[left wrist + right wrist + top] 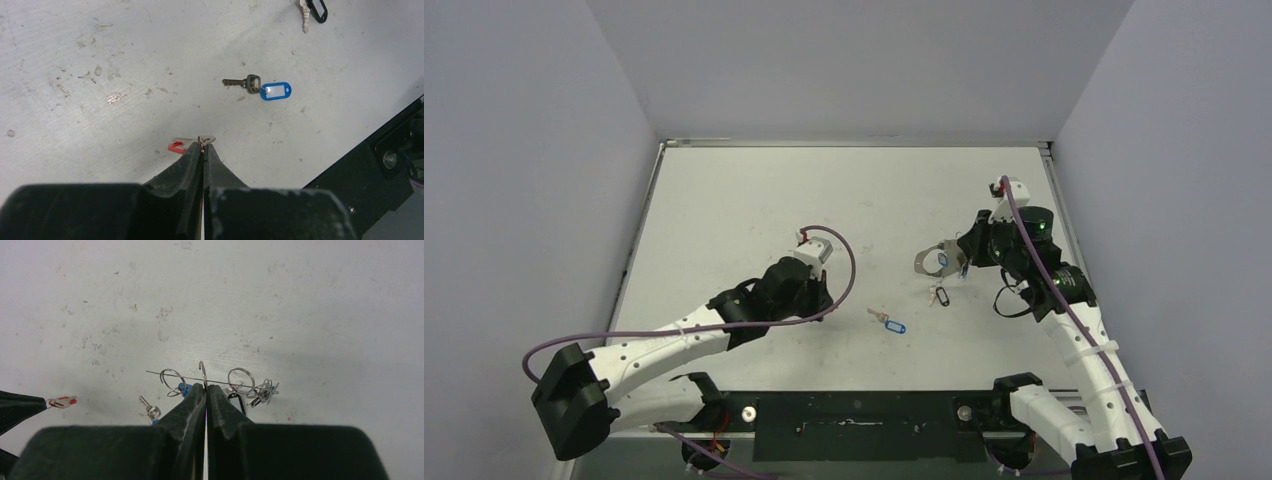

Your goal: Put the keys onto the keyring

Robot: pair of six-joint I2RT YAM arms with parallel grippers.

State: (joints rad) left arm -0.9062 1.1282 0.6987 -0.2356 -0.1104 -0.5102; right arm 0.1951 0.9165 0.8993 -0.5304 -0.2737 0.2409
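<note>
My left gripper (204,144) is shut on the key with the red tag (176,147), pinching it by its small ring above the table. In the top view that gripper (821,292) hangs left of centre. Another key with a blue tag (275,91) lies flat on the table (754,190) ahead of it, also visible from above (889,323). My right gripper (206,386) is shut on the keyring (160,373), a thin hoop seen edge-on, held off the table (927,262). A black-tagged key (235,402) and a blue tag (182,388) hang from it.
A tangle of small split rings (262,390) hangs at the hoop's right end. The black mounting bar (854,415) runs along the near table edge. Grey walls close the table at left, back and right.
</note>
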